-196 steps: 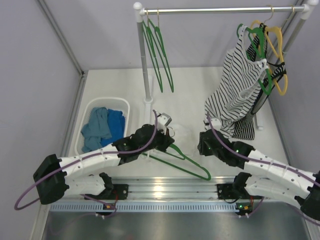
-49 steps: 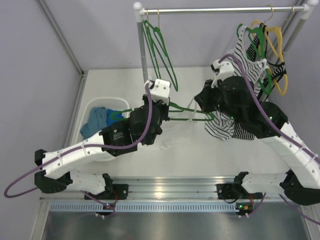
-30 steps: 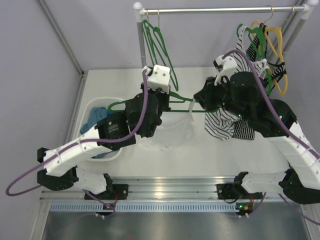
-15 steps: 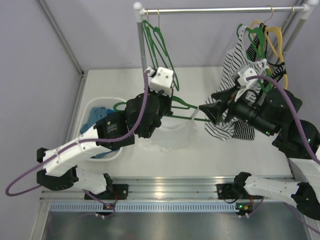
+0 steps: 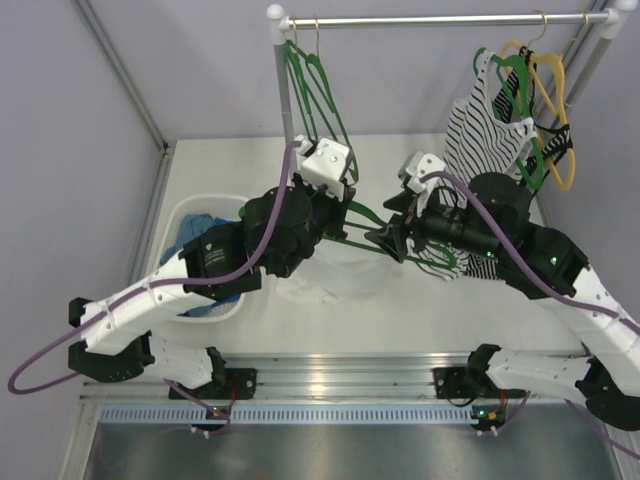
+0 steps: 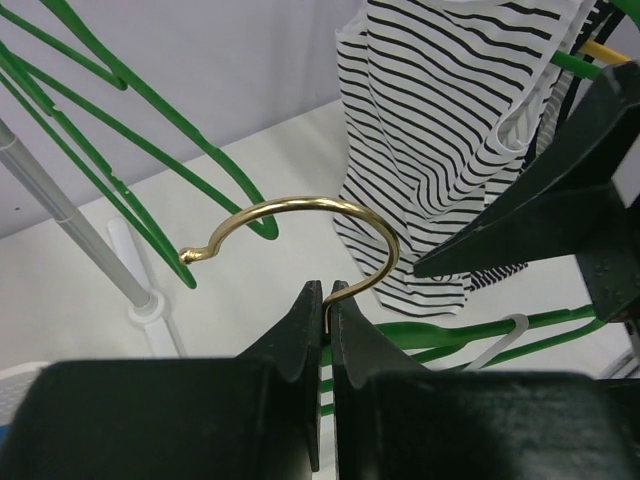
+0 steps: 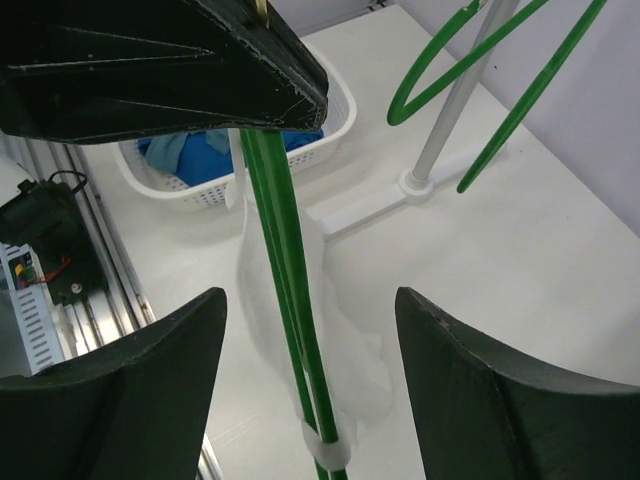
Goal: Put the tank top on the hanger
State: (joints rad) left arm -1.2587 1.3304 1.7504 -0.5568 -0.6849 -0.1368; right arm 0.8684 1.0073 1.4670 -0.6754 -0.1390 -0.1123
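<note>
Left gripper [image 6: 325, 300] pinched the hanger [image 7: 286, 290] by its hook; my right gripper [image 7: 308, 300] gaped empty astride it, so the unheld tank top [image 7: 345, 360] might slide off.

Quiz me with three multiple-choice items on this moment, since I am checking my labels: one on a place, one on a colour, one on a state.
1. Where do the blue clothes lie?
A in the white basket
B over the rail
C on the striped top

2. What colour is the hanger held by the left pincer?
A yellow
B green
C black

3. How does the right pincer stand?
A shut on the hanger
B shut on a blue cloth
C open

Key: 1 A, they lie inside the basket; 2 B, green bars run below the hook it pinches; 3 C, its fingers stand wide apart on either side of the hanger.
</note>
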